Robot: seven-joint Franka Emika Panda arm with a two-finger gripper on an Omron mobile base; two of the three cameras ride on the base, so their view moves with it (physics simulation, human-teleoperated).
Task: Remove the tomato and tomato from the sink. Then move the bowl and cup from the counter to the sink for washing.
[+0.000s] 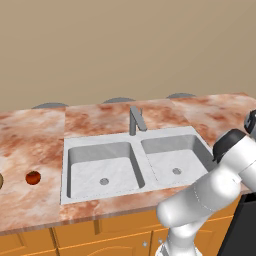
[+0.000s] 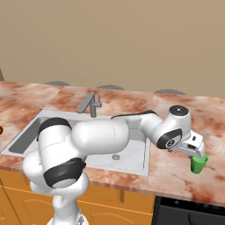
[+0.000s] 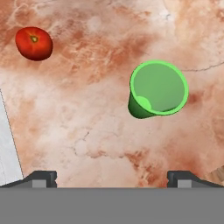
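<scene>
My gripper (image 2: pixel 196 152) hangs open just above the green cup (image 2: pixel 199 163), which stands upright on the counter (image 2: pixel 176 173) right of the sink (image 2: pixel 136 169). In the hand view the cup (image 3: pixel 158 89) lies ahead and slightly right of the gripper (image 3: pixel 112 179), with its mouth facing me and nothing between the fingertips (image 3: pixel 41 178). A bright red tomato (image 3: pixel 33 43) rests on the counter beyond the cup. The darker tomato (image 1: pixel 33 177) sits on the counter left of the sink (image 1: pixel 100 142). A tan sliver of the bowl (image 1: pixel 1 180) shows at the frame's left edge.
The grey faucet (image 1: pixel 135 120) stands behind the divider between the two basins. My arm (image 2: pixel 110 136) reaches across the right basin. A dark appliance top (image 2: pixel 189 211) adjoins the counter's front right. The counter's front edge runs close to the cup.
</scene>
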